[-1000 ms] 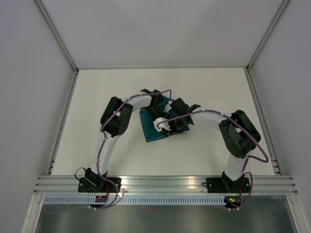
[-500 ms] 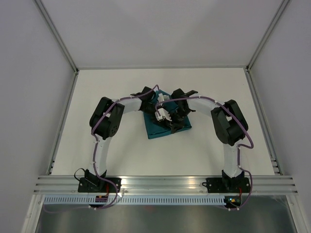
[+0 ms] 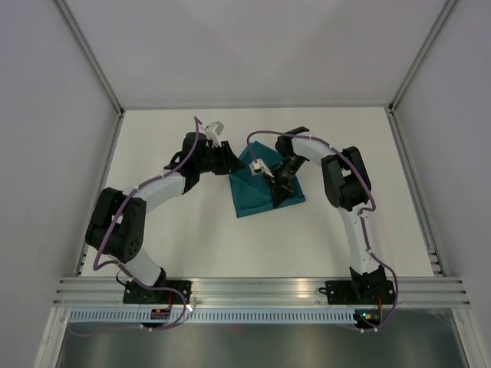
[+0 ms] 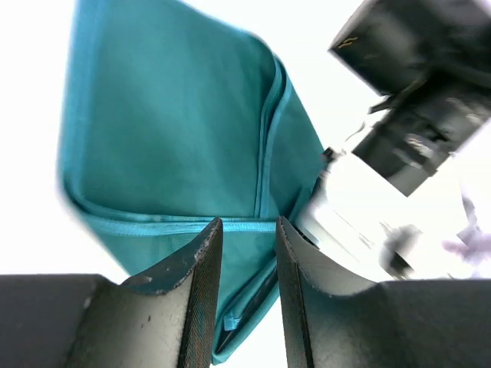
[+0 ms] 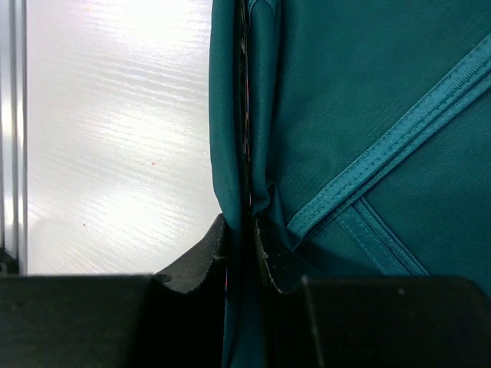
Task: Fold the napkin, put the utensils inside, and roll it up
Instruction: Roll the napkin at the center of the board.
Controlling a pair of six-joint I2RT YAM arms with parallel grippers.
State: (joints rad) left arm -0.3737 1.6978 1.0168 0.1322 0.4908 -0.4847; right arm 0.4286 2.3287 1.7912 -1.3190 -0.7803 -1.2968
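Napkin [image 3: 249, 193]: teal cloth, folded to a rough five-sided shape. It lies about the middle of the white surface [image 3: 230, 245], with its point toward the far side and its broad edge toward the near side. We count several layers. From the left wrist camera, a doubled edge runs along the bottom of the fold and a seam climbs up its middle. The cloth is thin and has a slight sheen.

Right pincer [image 5: 242, 226]: closed on the napkin. Its own camera shows both dark fingers pressed together on an upright fold of cloth, which rises straight up between them. To the right of the pinch, a stitched hem [image 5: 399, 138] crosses the cloth on a diagonal. To the left there is only bare surface. A thin dark line sits inside the pinched fold; we cannot tell what it is. From above, this pincer comes down onto the right half of the napkin.

Left pincer [image 4: 247, 226]: open. There is a clear gap between the two fingers [image 4: 192, 307], nothing is held, and the cloth is visible beyond the tips. From above, it sits just beside the napkin's far left edge; it is held above the cloth and does not touch it.

Around the scene, grey panels stand left, right and far. A metal rail [image 3: 261, 287] runs along the near edge, and both arm bases are bolted there.
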